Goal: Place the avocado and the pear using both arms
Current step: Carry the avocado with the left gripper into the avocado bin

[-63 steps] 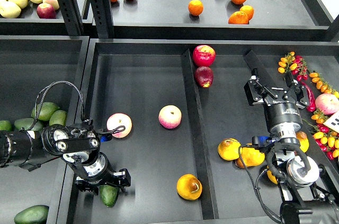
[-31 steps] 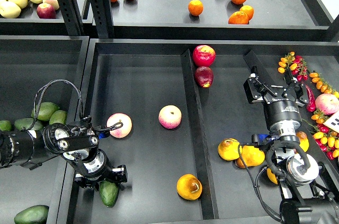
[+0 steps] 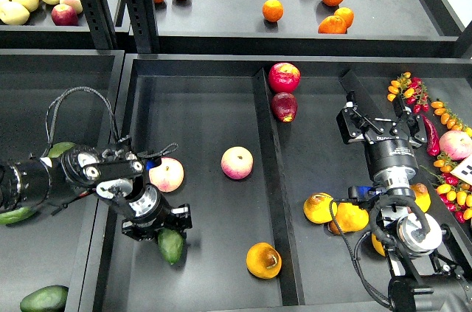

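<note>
The avocado (image 3: 172, 246), dark green and elongated, sticks out below my left gripper (image 3: 158, 228), which is shut on it low over the left compartment of the middle tray (image 3: 199, 91). The pear (image 3: 263, 260), yellow-orange with a dark stem dimple, lies in the same compartment near the front, to the right of the avocado. My right gripper (image 3: 377, 117) is open and empty over the right compartment, pointing away from me. Similar yellow-orange fruits (image 3: 319, 209) lie beside the right arm.
Two pink peaches (image 3: 168, 175) (image 3: 237, 162) lie in the left compartment, one just behind my left gripper. A raised divider (image 3: 270, 179) splits the tray. Two red apples (image 3: 284, 77) sit beside it at the back. More avocados (image 3: 46, 299) are in the left tray; oranges (image 3: 272, 10) are on the shelf.
My left gripper has moved right and away from me with the avocado in it, further into the left compartment. The right gripper has barely moved.
</note>
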